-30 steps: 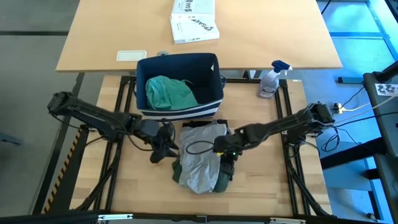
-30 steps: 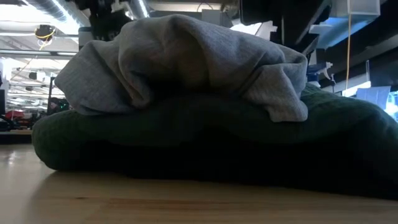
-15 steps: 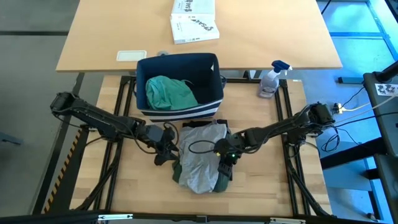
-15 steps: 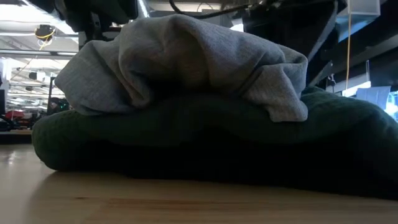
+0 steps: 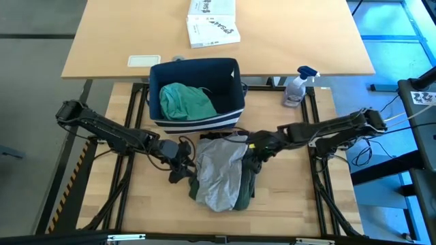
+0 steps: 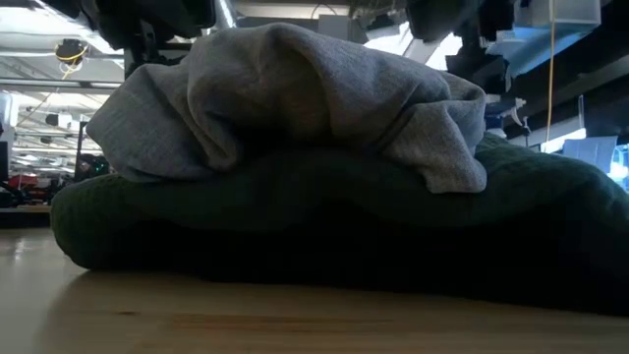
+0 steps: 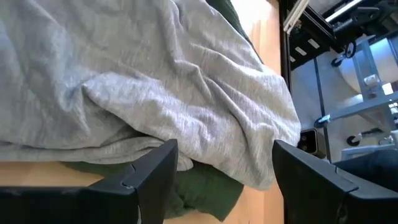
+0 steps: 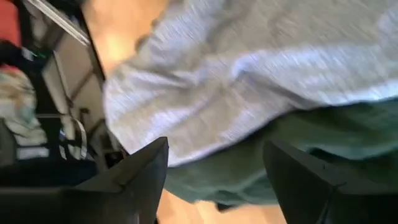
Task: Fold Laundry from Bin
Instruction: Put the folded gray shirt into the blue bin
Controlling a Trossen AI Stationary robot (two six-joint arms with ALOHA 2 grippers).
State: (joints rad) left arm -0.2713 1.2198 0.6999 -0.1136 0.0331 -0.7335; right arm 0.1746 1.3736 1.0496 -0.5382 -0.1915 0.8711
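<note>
Lengthwise front-to-back, light grey garment atop dark green garment

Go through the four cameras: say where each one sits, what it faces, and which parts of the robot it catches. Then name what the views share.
High: above the table, looking straight down at the bin, both arms and the grey garment.
Low: at tabletop height, facing the grey garment lying on the dark green garment; arms dark overhead.
Left wrist: past the left gripper, jaws open, at the cloth.
Right wrist: past the right gripper, jaws open.
All four show the grey garment.
</note>
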